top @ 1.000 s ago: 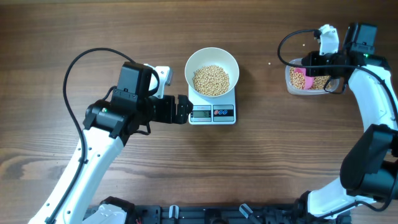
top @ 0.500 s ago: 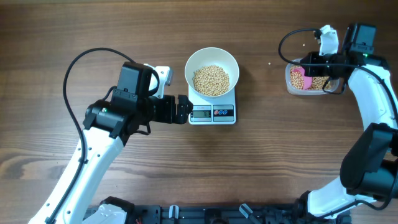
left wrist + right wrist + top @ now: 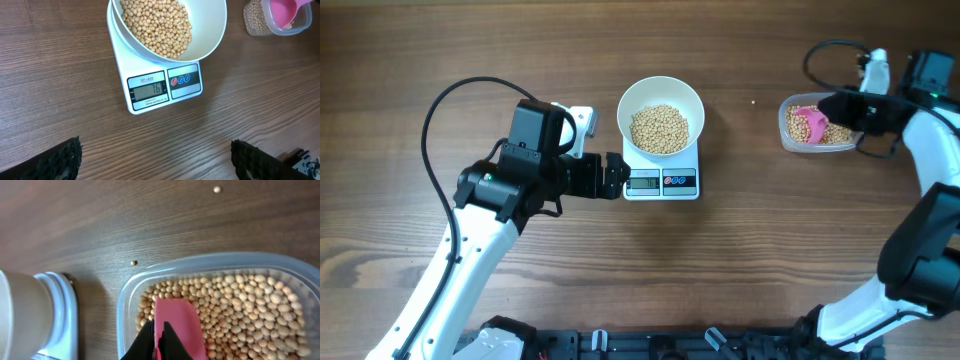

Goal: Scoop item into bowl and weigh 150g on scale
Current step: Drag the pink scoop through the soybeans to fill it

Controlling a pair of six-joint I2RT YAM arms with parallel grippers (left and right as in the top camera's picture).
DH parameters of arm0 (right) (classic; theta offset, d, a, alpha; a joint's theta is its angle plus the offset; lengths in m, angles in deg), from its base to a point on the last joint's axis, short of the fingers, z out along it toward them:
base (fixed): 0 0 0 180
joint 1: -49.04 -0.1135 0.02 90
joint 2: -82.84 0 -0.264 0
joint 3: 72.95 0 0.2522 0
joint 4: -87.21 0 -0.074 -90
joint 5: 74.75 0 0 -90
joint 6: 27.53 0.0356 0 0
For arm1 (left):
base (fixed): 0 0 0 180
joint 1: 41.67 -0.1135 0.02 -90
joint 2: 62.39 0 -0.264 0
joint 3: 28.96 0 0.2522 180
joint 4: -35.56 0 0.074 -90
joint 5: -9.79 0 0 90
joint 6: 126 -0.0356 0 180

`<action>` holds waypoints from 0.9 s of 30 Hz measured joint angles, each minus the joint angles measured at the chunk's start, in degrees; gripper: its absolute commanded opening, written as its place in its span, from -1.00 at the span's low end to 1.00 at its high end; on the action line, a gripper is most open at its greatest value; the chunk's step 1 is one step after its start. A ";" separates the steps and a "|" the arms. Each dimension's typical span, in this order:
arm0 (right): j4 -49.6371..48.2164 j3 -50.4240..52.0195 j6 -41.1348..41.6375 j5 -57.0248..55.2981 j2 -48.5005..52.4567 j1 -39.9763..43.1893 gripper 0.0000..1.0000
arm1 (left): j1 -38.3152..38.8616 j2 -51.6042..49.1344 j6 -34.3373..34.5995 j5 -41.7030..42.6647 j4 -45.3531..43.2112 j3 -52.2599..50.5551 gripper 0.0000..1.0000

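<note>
The white bowl (image 3: pixel 661 98) stands on the scale (image 3: pixel 661 183) and holds a heap of tan beans (image 3: pixel 660 128). My left gripper (image 3: pixel 616 175) is open just left of the scale, touching nothing. Its wrist view shows the bowl (image 3: pixel 212 30), the scale (image 3: pixel 150 90) with its lit display, and my fingertips (image 3: pixel 59 161) wide apart over bare wood. My right gripper (image 3: pixel 828 112) is shut on a pink scoop (image 3: pixel 810 122) whose blade lies on the beans (image 3: pixel 840 133) in a clear tub (image 3: pixel 786 125). Its wrist view shows the scoop (image 3: pixel 180 320) held in my right gripper (image 3: pixel 159 336).
The tub's rim (image 3: pixel 150 272) is close under my right wrist, with the scale (image 3: pixel 62 315) and bowl (image 3: pixel 20 310) to its left. Two stray beans (image 3: pixel 216 189) (image 3: pixel 133 262) lie on the wood beyond the tub. A black cable (image 3: pixel 440 110) loops left of the left arm.
My right arm has swung to the right and the pink scoop has shifted a little right inside the tub. The left arm, bowl and scale have stayed put.
</note>
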 measured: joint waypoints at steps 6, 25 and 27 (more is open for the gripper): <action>-0.26 0.00 3.04 7.28 1.97 3.56 -0.91 | 0.00 0.00 0.00 0.00 0.00 0.00 1.00; -1.99 0.07 8.76 11.21 2.49 5.46 -0.91 | 0.00 0.00 0.00 0.00 0.00 0.00 1.00; -1.99 0.07 9.18 11.21 2.49 6.16 -0.91 | 0.00 0.00 0.00 0.00 0.00 0.00 1.00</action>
